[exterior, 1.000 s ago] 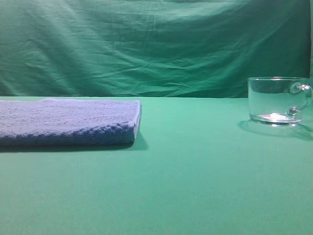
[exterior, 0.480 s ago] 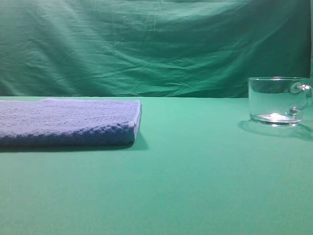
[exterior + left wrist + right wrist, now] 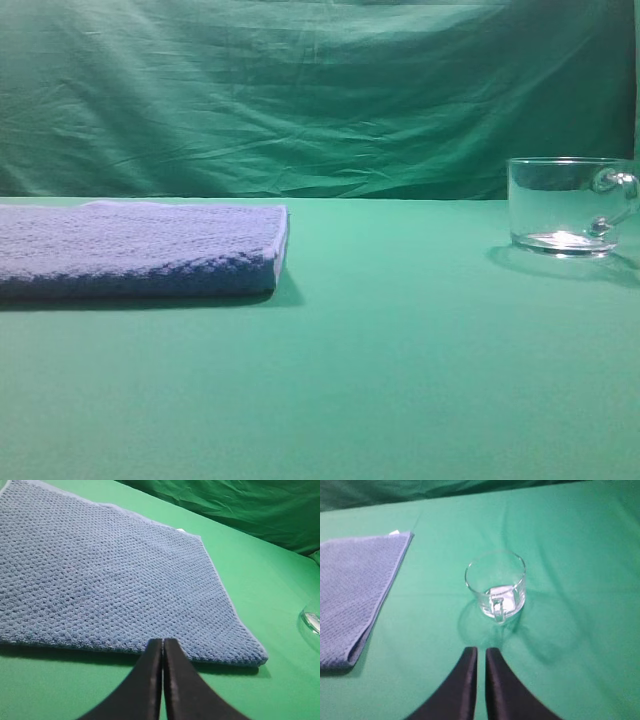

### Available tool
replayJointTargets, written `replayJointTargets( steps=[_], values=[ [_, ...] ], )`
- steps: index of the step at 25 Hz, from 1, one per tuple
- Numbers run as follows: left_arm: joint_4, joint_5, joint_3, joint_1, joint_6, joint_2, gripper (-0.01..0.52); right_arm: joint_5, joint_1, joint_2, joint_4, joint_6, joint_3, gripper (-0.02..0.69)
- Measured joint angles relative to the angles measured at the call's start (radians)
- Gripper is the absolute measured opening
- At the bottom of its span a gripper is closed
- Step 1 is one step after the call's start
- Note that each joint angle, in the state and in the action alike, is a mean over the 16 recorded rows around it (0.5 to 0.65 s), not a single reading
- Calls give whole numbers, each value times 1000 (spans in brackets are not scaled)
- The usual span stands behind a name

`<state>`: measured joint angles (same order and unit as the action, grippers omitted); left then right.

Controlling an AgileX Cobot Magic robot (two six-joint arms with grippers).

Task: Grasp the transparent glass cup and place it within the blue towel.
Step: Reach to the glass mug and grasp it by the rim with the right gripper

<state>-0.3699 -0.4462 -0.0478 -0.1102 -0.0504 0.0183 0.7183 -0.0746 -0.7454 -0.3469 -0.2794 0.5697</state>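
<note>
**Cup still waiting on the desk, both grippers drawn together**

The transparent glass cup (image 3: 496,584) stood upright on the green desk (image 3: 400,380), well apart from the blue towel (image 3: 140,248), its small handle turned toward the right gripper (image 3: 476,655). That facing probably suited an approach from this side, though no grasp had begun: the right fingers (image 3: 465,685) were pressed almost together, holding nothing, short of the cup. They would have to spread before they could take the rim or wall.

The left gripper (image 3: 163,647) hung just over the near edge of the towel, its fingers (image 3: 142,690) likewise closed on nothing. The towel lay flat and folded, a broad landing place much wider than the cup.

A smooth green cloth covered the desk, and a creased green drape (image 3: 300,90) closed off the back.
</note>
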Motion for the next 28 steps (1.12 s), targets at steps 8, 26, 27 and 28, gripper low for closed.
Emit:
replayJointTargets(
  steps=[8,26,27,28],
  values=[
    [0,0,0,0,0,0,0,66,-37,-303,49,-40,156,0],
    [0,0,0,0,0,0,0,-53,-138,-826,164,36,388,413],
    [0,0,0,0,0,0,0,-64,-138,-846,165,40,393,434],
    [0,0,0,0,0,0,0,-74,-138,-865,165,43,399,446]
  ],
)
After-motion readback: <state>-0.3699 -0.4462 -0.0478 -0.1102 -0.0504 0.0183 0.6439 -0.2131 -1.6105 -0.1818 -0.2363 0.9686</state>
